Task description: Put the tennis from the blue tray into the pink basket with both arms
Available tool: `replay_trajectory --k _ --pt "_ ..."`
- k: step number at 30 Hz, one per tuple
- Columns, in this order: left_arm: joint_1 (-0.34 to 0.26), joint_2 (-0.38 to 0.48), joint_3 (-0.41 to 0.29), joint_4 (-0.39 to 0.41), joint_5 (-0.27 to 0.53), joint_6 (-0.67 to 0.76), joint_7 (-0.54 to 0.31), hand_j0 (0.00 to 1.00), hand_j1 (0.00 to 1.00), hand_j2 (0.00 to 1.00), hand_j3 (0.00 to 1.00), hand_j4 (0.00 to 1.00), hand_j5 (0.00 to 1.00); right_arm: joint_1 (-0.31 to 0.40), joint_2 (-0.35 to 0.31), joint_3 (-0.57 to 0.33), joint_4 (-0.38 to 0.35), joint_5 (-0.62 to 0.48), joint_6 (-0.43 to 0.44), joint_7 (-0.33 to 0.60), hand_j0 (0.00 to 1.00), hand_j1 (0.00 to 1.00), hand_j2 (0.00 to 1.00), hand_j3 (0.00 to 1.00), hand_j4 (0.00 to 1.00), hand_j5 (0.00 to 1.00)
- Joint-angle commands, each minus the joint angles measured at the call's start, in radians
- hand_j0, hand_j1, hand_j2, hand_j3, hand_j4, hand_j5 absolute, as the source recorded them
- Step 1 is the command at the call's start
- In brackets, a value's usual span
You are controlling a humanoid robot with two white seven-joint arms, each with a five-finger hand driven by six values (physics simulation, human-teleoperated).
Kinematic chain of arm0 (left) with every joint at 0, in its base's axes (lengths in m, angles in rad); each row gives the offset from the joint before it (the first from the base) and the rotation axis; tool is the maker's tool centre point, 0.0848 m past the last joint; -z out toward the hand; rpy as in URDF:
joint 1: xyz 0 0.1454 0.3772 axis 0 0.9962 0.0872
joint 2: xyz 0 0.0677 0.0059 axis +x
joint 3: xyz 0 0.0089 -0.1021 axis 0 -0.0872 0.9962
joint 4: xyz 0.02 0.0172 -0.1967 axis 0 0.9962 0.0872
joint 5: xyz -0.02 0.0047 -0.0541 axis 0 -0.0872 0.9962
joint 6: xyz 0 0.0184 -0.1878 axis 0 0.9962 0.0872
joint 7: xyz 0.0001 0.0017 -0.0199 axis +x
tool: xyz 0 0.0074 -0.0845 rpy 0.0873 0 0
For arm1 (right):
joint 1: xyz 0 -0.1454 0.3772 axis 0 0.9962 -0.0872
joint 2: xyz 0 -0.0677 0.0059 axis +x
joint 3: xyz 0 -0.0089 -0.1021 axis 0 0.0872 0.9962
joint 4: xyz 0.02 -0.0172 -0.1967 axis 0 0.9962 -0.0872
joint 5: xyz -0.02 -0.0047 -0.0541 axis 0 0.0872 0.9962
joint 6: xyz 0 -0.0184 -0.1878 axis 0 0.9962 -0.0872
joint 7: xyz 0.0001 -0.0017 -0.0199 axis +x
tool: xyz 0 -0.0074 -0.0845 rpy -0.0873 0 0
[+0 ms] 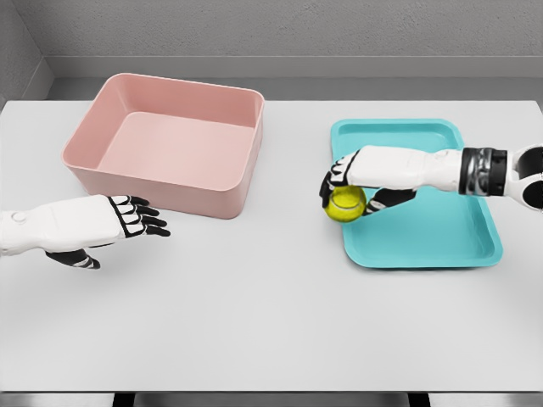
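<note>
Yellow-green fuzzy tennis ball point(345, 205), round and bright, gripped by right hand point(341, 185) from above at left edge of shallow turquoise plastic tray point(441, 233). Far left: empty pink rectangular plastic basket point(170, 140). Near it on white table point(254, 322), left hand point(127, 219), fingers outstretched, holding nothing.

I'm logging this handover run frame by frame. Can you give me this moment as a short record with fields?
ball: tennis ball, at the blue tray's left edge
right hand: fingers curled over the ball
left hand: open, empty, in front of the pink basket
basket contents: nothing visible inside
surface: white table
task state: ball not yet in the basket
</note>
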Motion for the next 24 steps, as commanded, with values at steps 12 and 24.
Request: replay_trajectory --k 12,24 --pt "-0.002 -0.010 0.000 -0.001 0.006 0.002 0.000 1.00 1.00 1.00 1.00 1.00 1.00 0.002 0.098 0.032 -0.016 -0.008 0.003 0.006 0.57 0.57 0.57 0.57 0.57 0.57" --pt "-0.002 -0.010 0.000 0.000 0.006 0.002 0.000 1.00 1.00 1.00 1.00 1.00 1.00 -0.006 0.201 0.095 -0.010 -0.005 0.003 0.020 0.57 0.57 0.57 0.57 0.57 0.57"
